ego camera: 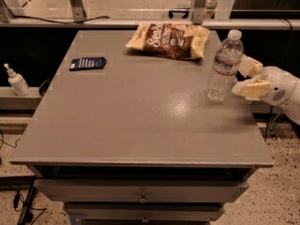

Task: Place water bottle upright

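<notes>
White-capped clear ribbed plastic water bottle (225, 67) stands upright near the grey table's (140, 125) right edge. Fill level: cannot tell. My cream gripper (239, 76) sits just beyond that edge, beside the bottle, fingers spread, pinching nothing.

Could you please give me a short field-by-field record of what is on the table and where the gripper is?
table: grey, drawers below
water bottle: upright, capped, near the right edge
gripper: open, beside the bottle's right side, contact unclear
chip bag: flat, at the far edge
dark flat item: far left of tabletop
pump bottle: off the table, left ledge
</notes>
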